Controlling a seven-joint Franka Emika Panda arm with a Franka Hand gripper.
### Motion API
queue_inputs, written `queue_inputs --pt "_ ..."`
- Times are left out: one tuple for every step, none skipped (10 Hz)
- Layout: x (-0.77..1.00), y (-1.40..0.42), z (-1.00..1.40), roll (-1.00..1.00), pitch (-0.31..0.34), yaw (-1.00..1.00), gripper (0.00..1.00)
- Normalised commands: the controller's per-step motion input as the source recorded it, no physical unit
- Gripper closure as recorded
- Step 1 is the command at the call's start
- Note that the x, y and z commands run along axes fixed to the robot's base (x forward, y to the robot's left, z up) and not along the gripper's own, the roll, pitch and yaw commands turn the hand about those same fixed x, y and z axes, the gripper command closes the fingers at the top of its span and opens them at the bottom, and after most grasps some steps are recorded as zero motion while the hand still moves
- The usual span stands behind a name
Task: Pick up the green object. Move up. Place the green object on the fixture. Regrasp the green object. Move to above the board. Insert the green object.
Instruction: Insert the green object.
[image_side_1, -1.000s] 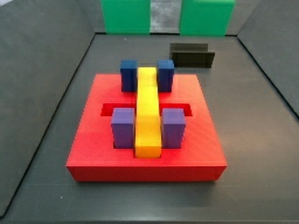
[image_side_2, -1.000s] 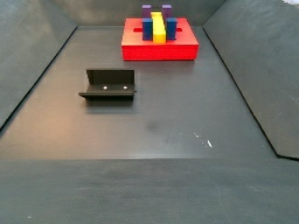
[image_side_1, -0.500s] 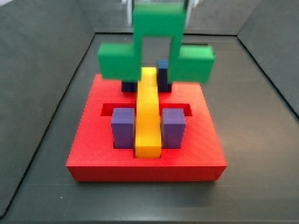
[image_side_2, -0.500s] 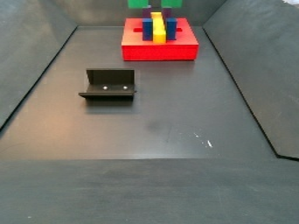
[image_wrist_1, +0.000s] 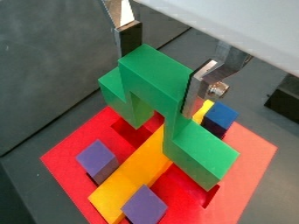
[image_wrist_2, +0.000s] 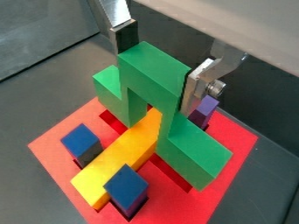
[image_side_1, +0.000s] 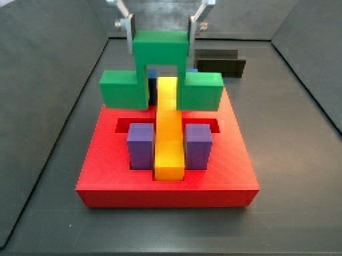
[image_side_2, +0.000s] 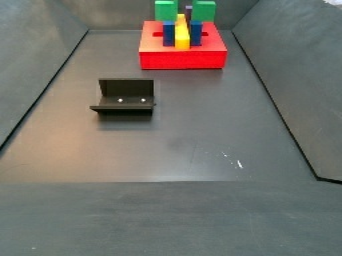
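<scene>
Two silver fingers (image_wrist_2: 201, 87) of the tool (image_wrist_2: 158, 61) are pinched on the green object (image_wrist_2: 158, 109), held just above the board (image_side_1: 120, 170) and straddling the yellow bar (image_side_1: 168, 130). For a clean insertion, its lobes should be squared over the empty middle slots and lowered straight, slowly, without tilt.

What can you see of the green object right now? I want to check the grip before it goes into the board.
The green object is a bright green, smooth, plastic-looking block with stepped lobes: a raised middle part and two lower arms. The gripper is shut on its raised part, one silver finger flat on each side. It hangs level over the red board, its arms either side of the yellow bar. It is still clear of the board and the blue and purple pegs, but whether it touches the yellow bar cannot be told.
</scene>
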Motion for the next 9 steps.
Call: queue_inputs --pt "0.00 -0.05 -0.16 -0.05 -0.157 0.15 1.00" --pt "0.13 -0.11 -0.10 -0.01 -0.131 0.14 1.00" --pt "0.17 -0.11 -0.08 0.00 -0.130 0.14 1.00" --pt "0.17 -0.10 -0.13 0.00 -0.126 0.15 1.00" --pt "0.20 -0.07 -0.23 0.13 -0.047 0.06 1.00" --pt "0.07 0.00 -0.24 0.15 -0.014 0.05 1.00" --pt "0.00 0.05 -0.19 0.17 -0.004 0.06 1.00" --pt "-0.01 0.13 -0.11 0.14 -0.009 0.12 1.00" --pt "0.00 0.10 -0.10 0.16 -0.006 0.11 1.00"
